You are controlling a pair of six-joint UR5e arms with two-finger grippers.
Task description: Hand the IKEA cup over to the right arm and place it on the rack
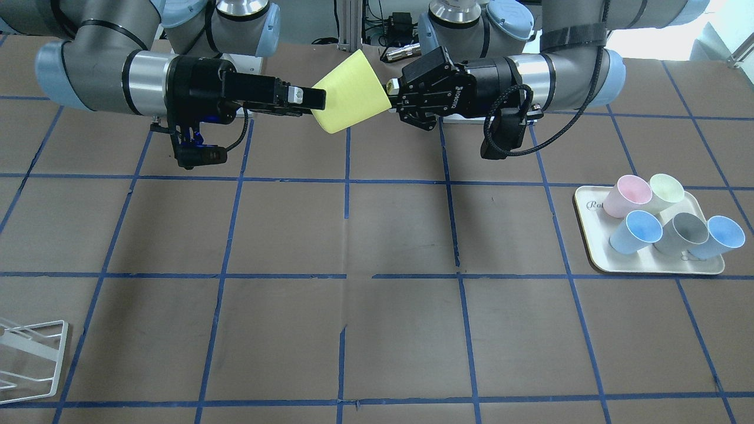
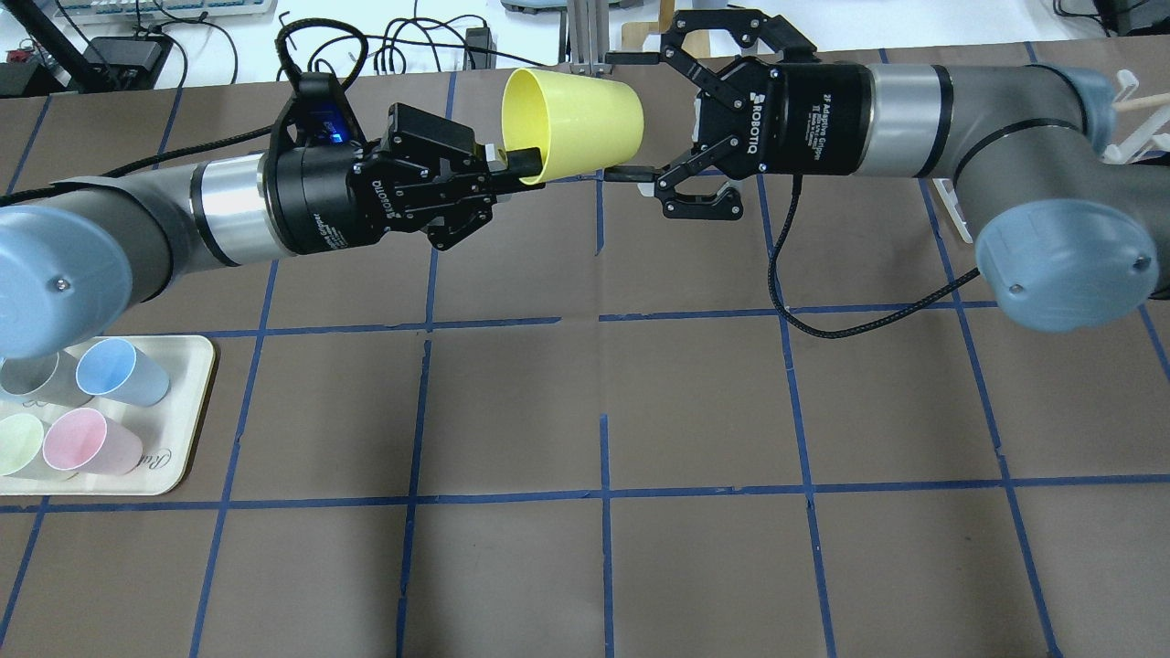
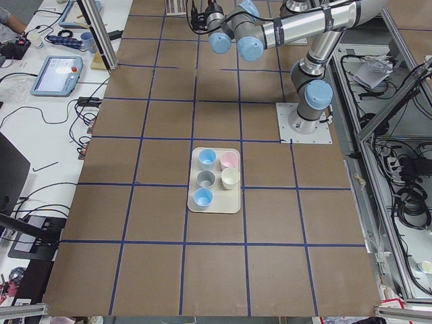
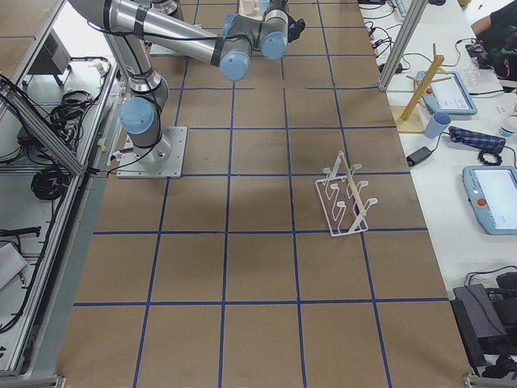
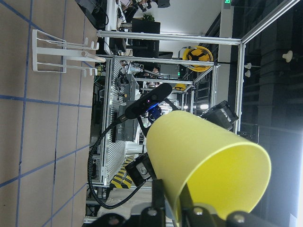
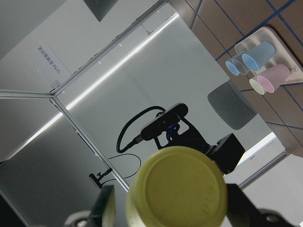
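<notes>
The bright yellow IKEA cup (image 2: 585, 114) hangs on its side above the table's far middle, mouth toward my left arm. My left gripper (image 2: 519, 166) is shut on the cup's rim; it also shows in the front view (image 1: 391, 98). My right gripper (image 2: 611, 116) is open, its two fingers flanking the cup's base on the far and near sides, apparently with small gaps. In the right wrist view the cup's round base (image 6: 182, 189) sits between the fingers (image 6: 106, 203). The white wire rack (image 4: 347, 202) stands far off on my right side, and also shows in the front view (image 1: 29, 353).
A cream tray (image 1: 595, 203) on my left side holds several pastel cups: pink (image 1: 627, 194), pale yellow-green (image 1: 665, 189), grey and two blue ones. The left wrist's thick black cable (image 1: 500, 132) loops under that arm. Blue tape lines grid the brown table.
</notes>
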